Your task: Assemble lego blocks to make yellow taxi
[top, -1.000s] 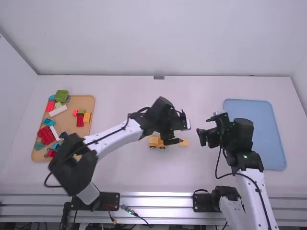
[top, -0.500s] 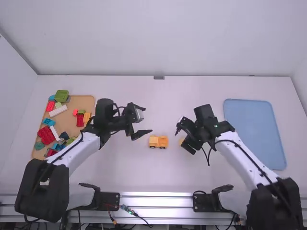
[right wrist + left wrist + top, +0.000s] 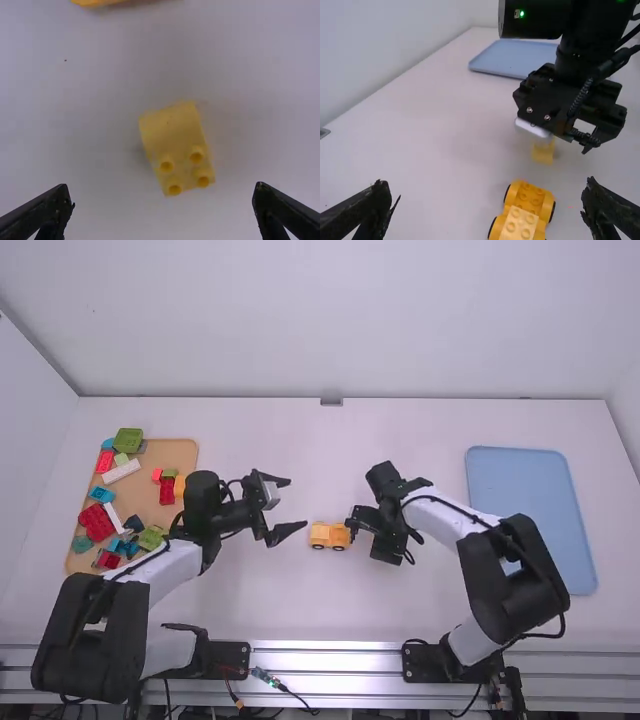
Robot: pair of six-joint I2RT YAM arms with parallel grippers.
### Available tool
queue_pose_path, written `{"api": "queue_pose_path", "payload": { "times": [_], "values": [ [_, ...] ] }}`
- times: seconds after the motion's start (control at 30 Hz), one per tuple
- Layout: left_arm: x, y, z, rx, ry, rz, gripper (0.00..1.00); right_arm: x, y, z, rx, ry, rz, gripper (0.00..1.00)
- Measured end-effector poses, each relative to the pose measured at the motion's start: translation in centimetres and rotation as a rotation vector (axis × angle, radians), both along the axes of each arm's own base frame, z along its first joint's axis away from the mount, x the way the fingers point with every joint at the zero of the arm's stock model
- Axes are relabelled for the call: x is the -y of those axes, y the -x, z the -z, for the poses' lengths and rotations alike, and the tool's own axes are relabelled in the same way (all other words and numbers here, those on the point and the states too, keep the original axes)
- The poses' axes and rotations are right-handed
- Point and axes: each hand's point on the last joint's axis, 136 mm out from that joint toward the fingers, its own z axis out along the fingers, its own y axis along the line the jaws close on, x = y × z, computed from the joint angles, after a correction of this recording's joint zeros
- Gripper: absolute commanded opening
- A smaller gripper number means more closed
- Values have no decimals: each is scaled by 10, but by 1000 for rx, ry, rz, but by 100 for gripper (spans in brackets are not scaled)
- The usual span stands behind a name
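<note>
The landmark for me is the wheeled taxi base (image 3: 329,536), standing on the table between my two arms. A paler studded block (image 3: 518,225) sits on its left end, leaving the studs at its right end bare, I judge so that more body can press on there. The yellow curved block (image 3: 172,130) lies loose just right of the base, studs up, probably set near so the carry is short.

My right gripper (image 3: 163,196) is over that curved block, its jaws apart and nothing between them; I take it that they are wide so as to straddle the sides before closing. My left gripper (image 3: 297,503) is just left of the base, jaws also apart and empty, perhaps placed to steady the base against the push.

The base's long axis runs left to right, its right end towards the curved block; which end is the taxi's nose I cannot tell. The curved block's long axis runs roughly towards the base, a little skewed, its rounded end facing the base and its studded end away. I judge it wants a slight turn to line up before it goes on.
</note>
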Motion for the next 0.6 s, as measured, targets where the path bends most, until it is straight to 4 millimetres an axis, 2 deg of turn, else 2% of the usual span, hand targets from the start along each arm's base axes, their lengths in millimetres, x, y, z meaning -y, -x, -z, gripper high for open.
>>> {"api": "queue_pose_path", "payload": {
  "times": [0.47,0.6],
  "values": [
    [0,0,0,-1,1,0,99,-4,-9,1,-15,-129,-52,98],
    [0,0,0,-1,2,0,99,-10,-20,0,30,-156,-50,99]
  ]
}}
